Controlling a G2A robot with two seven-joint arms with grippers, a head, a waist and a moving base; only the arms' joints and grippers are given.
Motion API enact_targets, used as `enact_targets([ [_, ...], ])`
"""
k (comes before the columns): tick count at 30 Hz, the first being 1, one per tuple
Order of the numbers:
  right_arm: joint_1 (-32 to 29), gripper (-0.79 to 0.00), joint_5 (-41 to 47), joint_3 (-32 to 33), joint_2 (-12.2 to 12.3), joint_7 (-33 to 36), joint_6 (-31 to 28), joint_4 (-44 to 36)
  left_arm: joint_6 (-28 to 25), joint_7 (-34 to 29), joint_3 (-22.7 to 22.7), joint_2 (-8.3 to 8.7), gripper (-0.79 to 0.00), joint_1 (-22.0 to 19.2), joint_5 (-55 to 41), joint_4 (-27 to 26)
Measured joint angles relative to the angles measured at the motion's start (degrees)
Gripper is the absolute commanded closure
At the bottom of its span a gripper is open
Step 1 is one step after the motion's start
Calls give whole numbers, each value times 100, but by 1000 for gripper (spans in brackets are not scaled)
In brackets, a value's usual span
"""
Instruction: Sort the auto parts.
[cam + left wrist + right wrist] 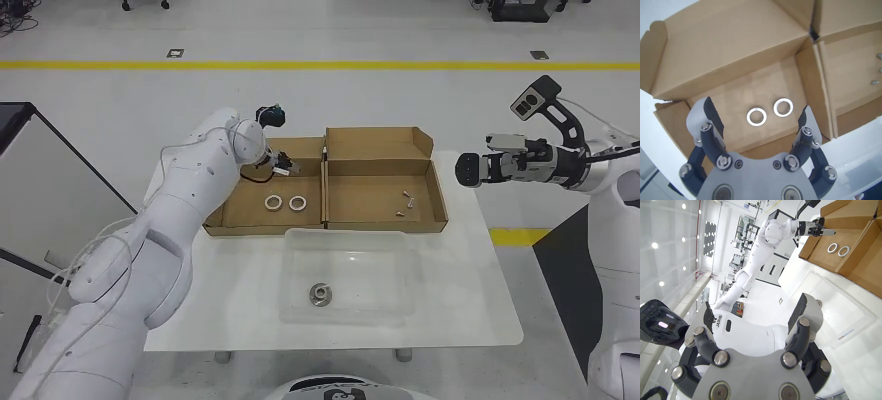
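Where cardboard (762, 81) lies, two metal rings (748, 117) (775, 107) gleam.

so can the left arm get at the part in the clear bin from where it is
Probably yes. The left gripper hangs open over the left box, the clear bin has no lid, and nothing lies above the part in it.

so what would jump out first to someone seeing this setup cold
Likely the two shiny rings lying side by side in the left cardboard box, with the left gripper open over that box. Next, the lone metal part in the clear bin nearer the robot.
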Motion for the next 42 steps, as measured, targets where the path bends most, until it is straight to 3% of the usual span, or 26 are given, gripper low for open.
enact_targets([
  [5,0,-785,0,0,0,0,0,0,-174,-501,-329,293,-785,244,118,-1334],
  [7,0,-785,0,0,0,0,0,0,-62,-922,-501,458,-785,490,270,-2202],
  [12,0,-785,0,0,0,0,0,0,190,-2117,-1135,888,-785,1462,461,-4753],
  [15,0,-785,0,0,0,0,0,0,116,-2576,-1475,1063,-785,2069,320,-6015],
  [19,0,-785,0,0,0,0,0,0,130,-2969,-1633,1190,-785,2627,321,-7082],
  [22,0,-785,0,0,0,0,0,0,178,-3121,-1541,1227,-785,2900,309,-7512],
  [27,0,-785,0,0,0,0,0,0,279,-3113,-1273,1250,-785,3052,424,-7773],
  [39,0,-785,0,0,0,0,0,0,292,-3099,-1264,1251,-785,3035,457,-7802],
  [42,0,-785,0,0,0,0,0,0,-80,-3128,-861,1242,-785,2966,648,-7756],
])
